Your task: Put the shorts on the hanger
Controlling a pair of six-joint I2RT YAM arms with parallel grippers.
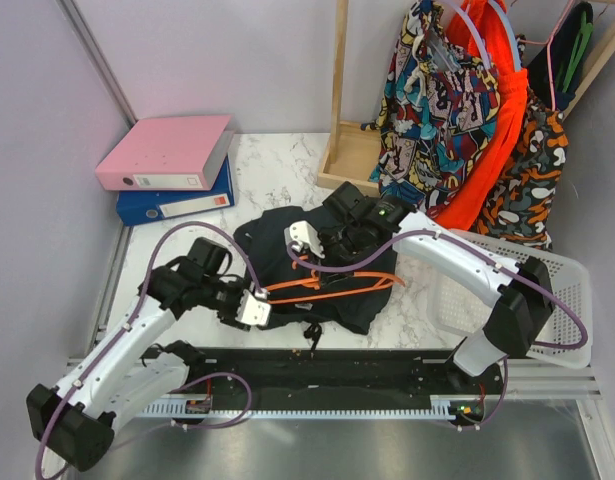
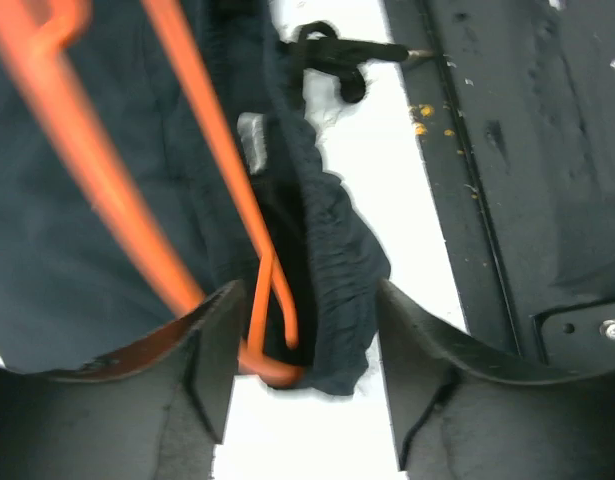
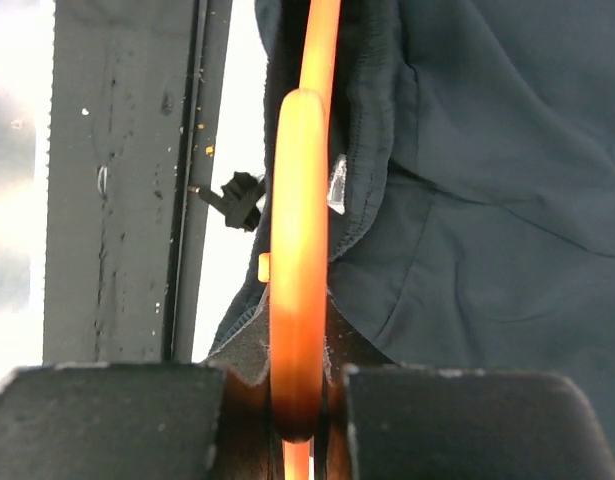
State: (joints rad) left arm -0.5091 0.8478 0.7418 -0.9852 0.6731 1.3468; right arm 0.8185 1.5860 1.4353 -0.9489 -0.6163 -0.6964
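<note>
Right jaws clamped on the stiff orange hanger (image 3: 299, 250). Left jaws open, empty, with the waistband of the black shorts (image 2: 332, 250) between them: soft, light fabric, judged best pinched at that gathered edge.

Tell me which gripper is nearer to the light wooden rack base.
Right. The right gripper, over the black fabric shorts, is just front-left of the wooden base; the left gripper is farther, at the shorts' near-left edge.

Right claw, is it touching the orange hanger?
Touching. The right wrist view shows the right claw shut on the orange hanger, its bar squeezed tight with no gap on either side.
</note>
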